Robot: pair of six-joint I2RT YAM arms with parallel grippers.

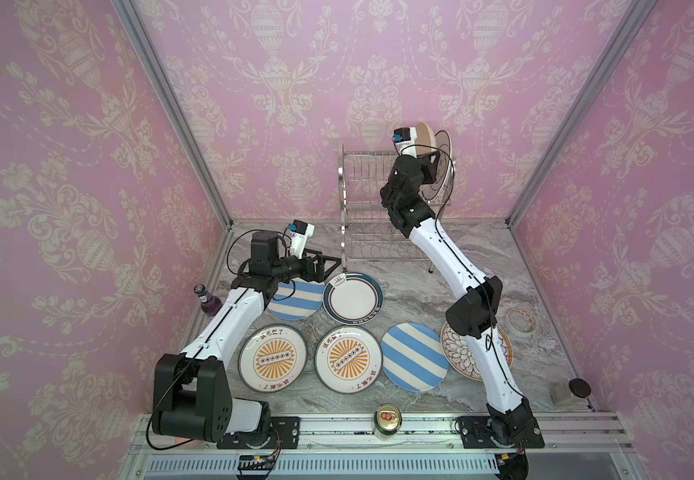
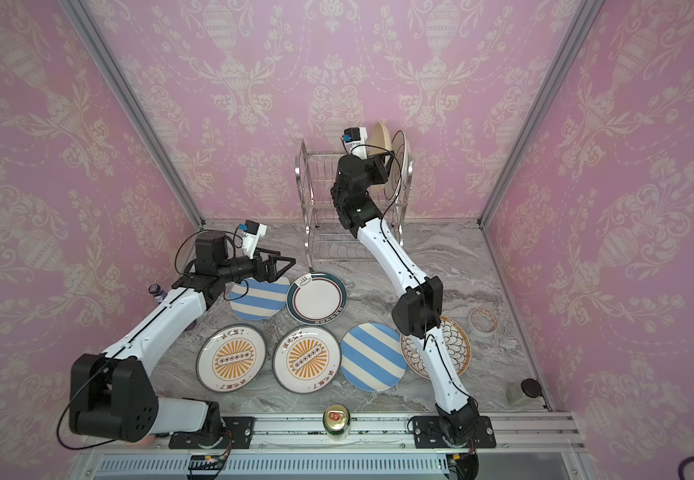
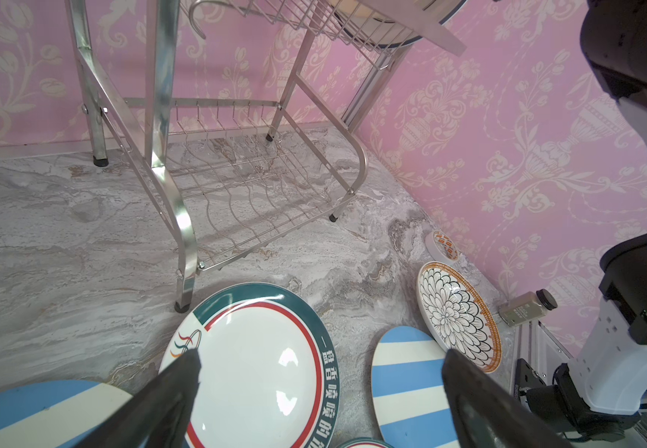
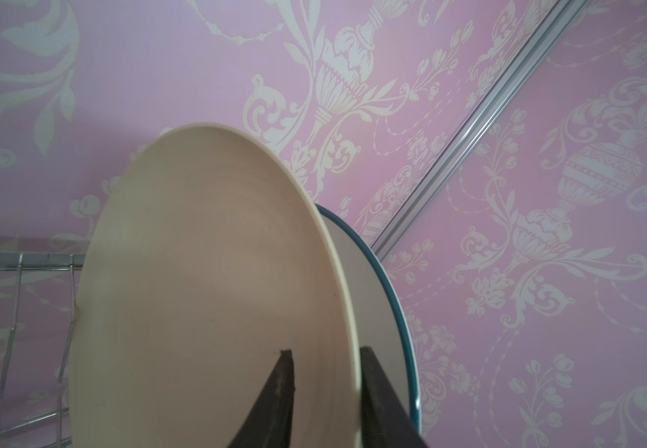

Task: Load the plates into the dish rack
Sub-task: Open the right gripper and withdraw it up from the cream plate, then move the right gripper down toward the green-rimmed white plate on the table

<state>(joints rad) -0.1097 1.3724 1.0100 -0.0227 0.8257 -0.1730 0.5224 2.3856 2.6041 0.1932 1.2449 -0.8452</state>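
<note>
1. Cream plate (image 4: 213, 271) stands on edge at the right end of the dish rack's (image 1: 362, 174) upper tier, just left of the dark-rimmed white plate (image 4: 380, 279) racked there. We cannot see whether its lower edge sits in a slot, so it could roll or tip once let go.
2. Our right gripper (image 4: 326, 351) straddles the cream plate's rim, one finger on each face. We cannot tell whether the jaws pinch it or merely stand loose around it. If they part before the plate is seated, it may drop to the lower tier or the table (image 1: 420, 286).
3. The two racked plates look very close, perhaps touching. A sideways pull-out could knock cream against white and chip one, or push the white plate off the right end.
4. If we back out crooked, a finger could hook the rim and drag the plate off the wires.
5. The right arm (image 1: 449, 257) passes over the floral plate (image 1: 457, 353) at the near right, so a low retreat might strike it.
6. Our left gripper (image 3: 322, 355) hangs spread wide and empty on the left, above the far striped plate (image 1: 295, 301) and the green-rimmed plate (image 1: 352, 298), close to the rack's left leg. A careless reach could bump the rack and shake the plates above.
7. Six plates lie flat on the table. We judge flat rims hard to pinch, so one could slip.
</note>
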